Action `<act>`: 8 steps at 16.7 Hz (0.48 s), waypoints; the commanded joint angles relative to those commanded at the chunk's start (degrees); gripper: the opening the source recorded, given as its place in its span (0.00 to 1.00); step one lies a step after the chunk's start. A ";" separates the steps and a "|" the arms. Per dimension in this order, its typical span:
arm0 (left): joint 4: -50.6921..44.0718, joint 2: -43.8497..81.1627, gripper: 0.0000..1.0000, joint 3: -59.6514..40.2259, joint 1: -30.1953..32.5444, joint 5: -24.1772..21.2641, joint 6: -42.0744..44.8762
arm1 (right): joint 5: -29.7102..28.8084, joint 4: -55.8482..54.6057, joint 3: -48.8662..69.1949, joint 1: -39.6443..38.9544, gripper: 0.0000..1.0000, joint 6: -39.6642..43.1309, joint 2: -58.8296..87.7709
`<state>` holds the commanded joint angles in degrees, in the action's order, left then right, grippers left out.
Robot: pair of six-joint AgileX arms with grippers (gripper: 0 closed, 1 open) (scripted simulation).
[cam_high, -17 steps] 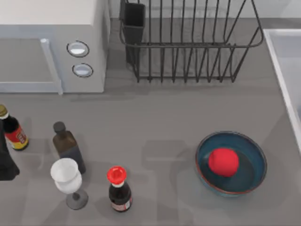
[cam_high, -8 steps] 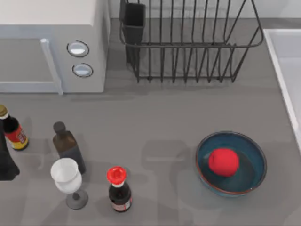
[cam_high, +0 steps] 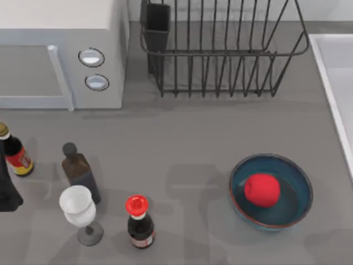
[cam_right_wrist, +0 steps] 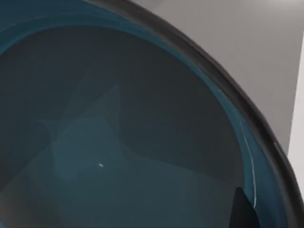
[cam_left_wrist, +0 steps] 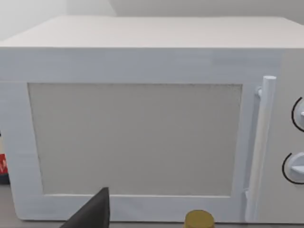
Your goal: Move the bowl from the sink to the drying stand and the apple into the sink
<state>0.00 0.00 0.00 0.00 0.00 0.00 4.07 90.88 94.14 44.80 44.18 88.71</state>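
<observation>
— Scanning from the left, what is showing?
— A dark piece of the left arm [cam_high: 6, 190] is sitting at the table's left edge, cut off, beside the white box-shaped microwave [cam_high: 60, 52]; its jaws I cannot tell.
— And further right?
— The dark wire drying stand [cam_high: 220, 55] is standing empty at the back. The small bright-red apple [cam_high: 262, 190] is lying inside the round teal-blue glazed bowl [cam_high: 271, 191] on the grey table [cam_high: 182, 138], near the pale sink [cam_high: 331, 83] rim.
— The right gripper?
— Cannot tell; its camera is facing another teal bowl's interior [cam_right_wrist: 118, 142].
</observation>
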 joint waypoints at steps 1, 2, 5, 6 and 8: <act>0.00 0.00 1.00 0.00 0.00 0.00 0.00 | 0.08 0.66 -0.58 0.50 0.00 0.52 -1.04; 0.00 0.00 1.00 0.00 0.00 0.00 0.00 | 0.11 0.91 -0.80 0.69 0.00 0.71 -1.43; 0.00 0.00 1.00 0.00 0.00 0.00 0.00 | 0.11 0.91 -0.80 0.69 0.00 0.71 -1.43; 0.00 0.00 1.00 0.00 0.00 0.00 0.00 | 0.09 0.82 -0.62 0.42 0.00 0.56 -1.29; 0.00 0.00 1.00 0.00 0.00 0.00 0.00 | -0.25 0.23 -0.48 -0.16 0.00 0.10 -1.23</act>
<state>0.00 0.00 0.00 0.00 0.00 0.00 3.82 91.11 93.66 44.64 44.27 87.48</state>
